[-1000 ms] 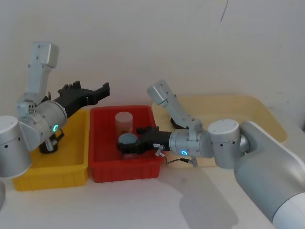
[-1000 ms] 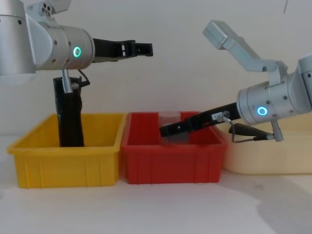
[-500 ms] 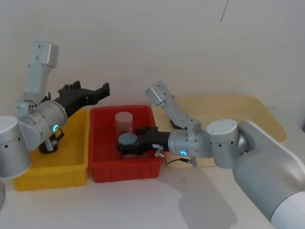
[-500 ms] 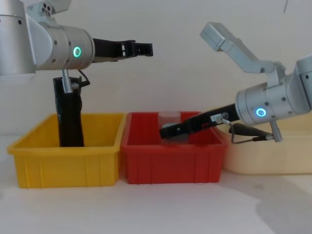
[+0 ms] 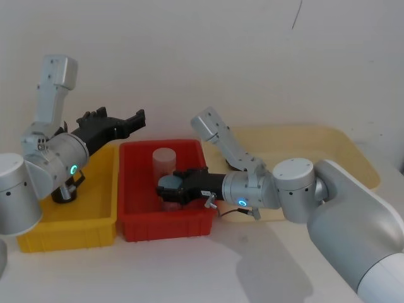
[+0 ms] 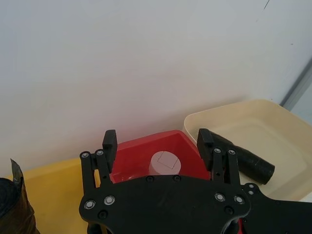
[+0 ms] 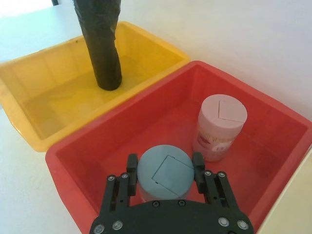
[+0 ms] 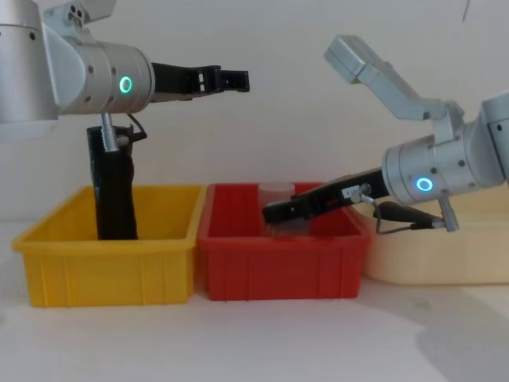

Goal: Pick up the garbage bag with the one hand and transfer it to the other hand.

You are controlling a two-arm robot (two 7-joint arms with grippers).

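garbage bag [image 8: 115, 199], thick black plastic roll upright in yellow bin [image 8: 111, 267]: wide-open left claw [image 8: 231, 79] raised, not around it; right claw [image 7: 164, 161] clasps grey-lidded jar [image 7: 163, 178].

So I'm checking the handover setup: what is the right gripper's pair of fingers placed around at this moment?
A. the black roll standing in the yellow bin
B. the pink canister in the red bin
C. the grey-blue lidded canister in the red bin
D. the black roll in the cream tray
C: in the right wrist view the right gripper straddles the grey-blue lidded canister in the red bin.
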